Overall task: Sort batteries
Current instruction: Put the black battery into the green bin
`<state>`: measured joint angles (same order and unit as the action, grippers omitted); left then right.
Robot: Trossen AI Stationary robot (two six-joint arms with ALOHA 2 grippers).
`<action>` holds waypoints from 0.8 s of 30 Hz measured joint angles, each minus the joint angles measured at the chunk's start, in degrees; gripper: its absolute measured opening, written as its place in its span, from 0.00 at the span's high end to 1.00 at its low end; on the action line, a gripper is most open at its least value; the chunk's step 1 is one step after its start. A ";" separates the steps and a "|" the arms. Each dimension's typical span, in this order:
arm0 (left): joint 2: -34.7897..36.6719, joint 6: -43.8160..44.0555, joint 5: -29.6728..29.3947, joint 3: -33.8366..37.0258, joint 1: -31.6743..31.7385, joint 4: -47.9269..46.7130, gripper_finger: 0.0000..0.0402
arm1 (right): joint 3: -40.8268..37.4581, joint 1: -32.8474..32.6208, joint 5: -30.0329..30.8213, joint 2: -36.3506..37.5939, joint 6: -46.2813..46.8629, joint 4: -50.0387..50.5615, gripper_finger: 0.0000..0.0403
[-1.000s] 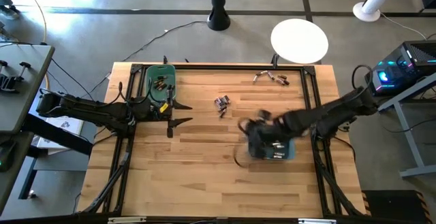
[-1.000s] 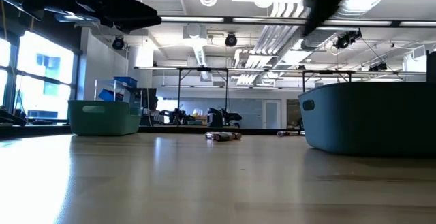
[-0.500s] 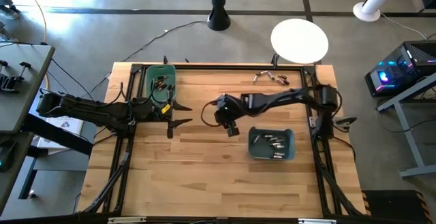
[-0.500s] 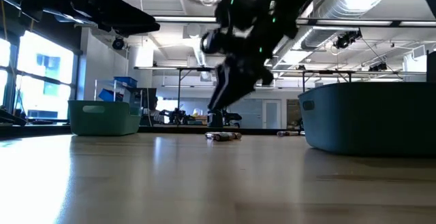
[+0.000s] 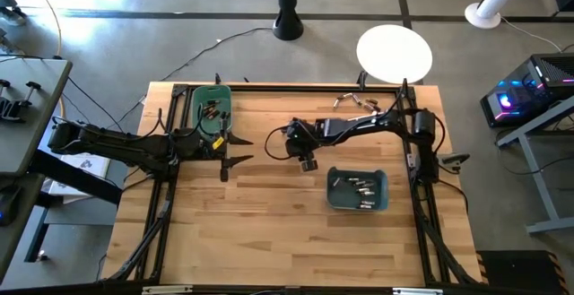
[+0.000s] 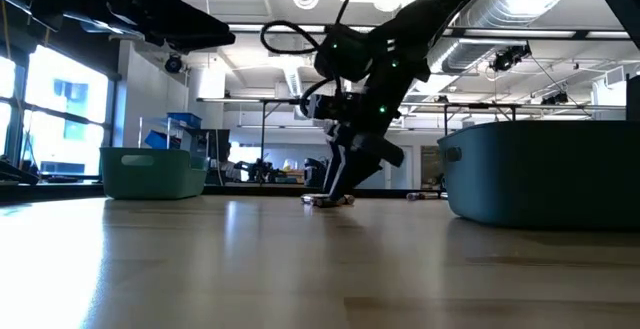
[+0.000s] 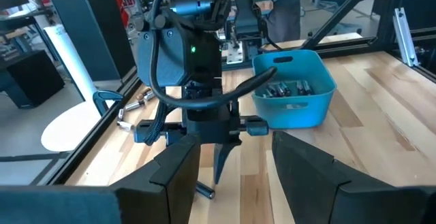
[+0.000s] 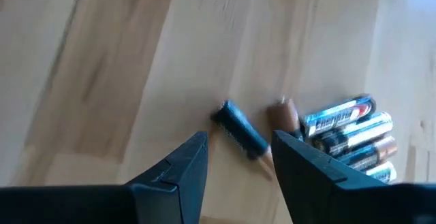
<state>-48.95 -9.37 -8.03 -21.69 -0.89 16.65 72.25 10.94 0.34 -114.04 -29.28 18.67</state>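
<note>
From above, the right gripper (image 5: 306, 155) hangs over mid-table where the loose pile of small cylindrical batteries lay; the blue plastic bin (image 5: 381, 193) holds more cells, and the green plastic bin (image 5: 194, 108) sits beside the idle left gripper (image 5: 235, 149).

At table level, the right gripper's tips almost reach the pile (image 6: 330, 200).

Its wrist camera shows fingers (image 8: 178, 174) parted, empty, straddling one dark battery (image 8: 241, 131) lying diagonally; banded cells (image 8: 347, 137) lie side by side nearby.

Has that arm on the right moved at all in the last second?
Yes. The right gripper was over the blue bin a second ago; now it is down at the loose batteries mid-table, well away from that bin.
</note>
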 joint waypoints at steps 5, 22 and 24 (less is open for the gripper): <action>0.00 1.97 0.00 0.00 0.00 -0.27 0.56 | 0.00 0.24 0.48 -0.32 -2.84 0.60 0.61; 0.00 -0.14 -0.76 0.06 -0.17 -0.67 0.56 | -0.02 -0.18 -7.66 -3.65 6.41 -10.54 0.96; 0.00 -3.05 -2.47 1.00 -0.26 1.40 0.56 | -0.24 -0.99 -10.27 -3.78 8.19 -18.16 0.96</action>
<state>-48.95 -12.41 -10.51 -20.69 -1.15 18.05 72.01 9.95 -9.94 -117.82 -21.08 0.52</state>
